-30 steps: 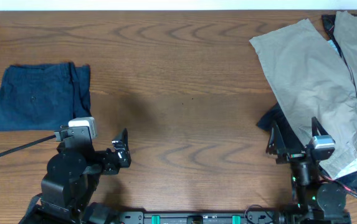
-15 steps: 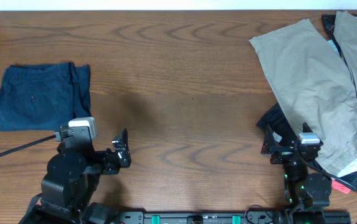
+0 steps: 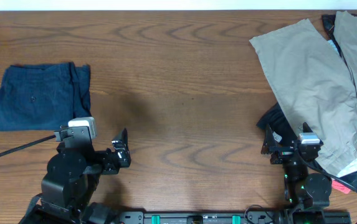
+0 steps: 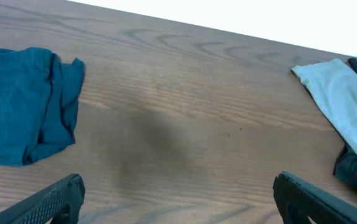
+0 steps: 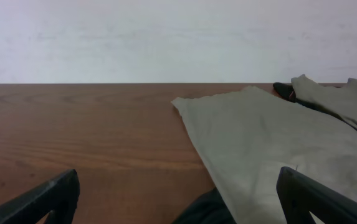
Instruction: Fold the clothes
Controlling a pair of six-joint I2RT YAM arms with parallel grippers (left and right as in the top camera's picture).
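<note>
The navy shorts point(image 3: 40, 98) lie in a folded bundle at the far left of the counter point(image 3: 184, 93), with their long side running left to right. The left hand point(image 3: 122, 149) hangs nearer the robot and off to their right, fingers spread wide and holding nothing. It is much the closer. The right hand point(image 3: 270, 144), also wide open and empty, sits well apart beside the tan clothes point(image 3: 309, 74), so any further fold looks like the left arm's job.

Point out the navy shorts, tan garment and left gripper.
navy shorts point(image 3: 38, 98), overhead view, centre of the folded bundle.
tan garment point(image 3: 306, 71), overhead view, middle of the cloth.
left gripper point(image 4: 178, 180), left wrist view, midway between open fingertips.
</note>
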